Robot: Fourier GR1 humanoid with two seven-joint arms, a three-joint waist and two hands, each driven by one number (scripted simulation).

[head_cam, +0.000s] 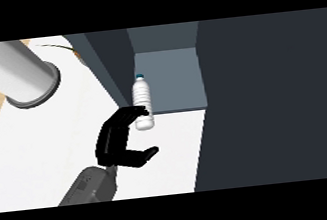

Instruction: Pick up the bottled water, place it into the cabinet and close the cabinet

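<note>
The bottled water (142,96) is white with a blue cap that points away from me. It shows against the grey cabinet floor (174,75), and its base reaches just past the floor's front edge. My left hand (114,142) is right beside its base, on the left. The fingertips (135,113) touch the lower part of the bottle, while the thumb (150,153) stands well apart below it. The hand makes a wide C that does not close round the bottle. My right hand is out of view.
The open cabinet door (269,101) is a big dark panel that fills the right side. The cabinet's dark left wall (105,58) rises beside the bottle. A large grey cylinder (18,72) stands at the back left on the white counter (44,144).
</note>
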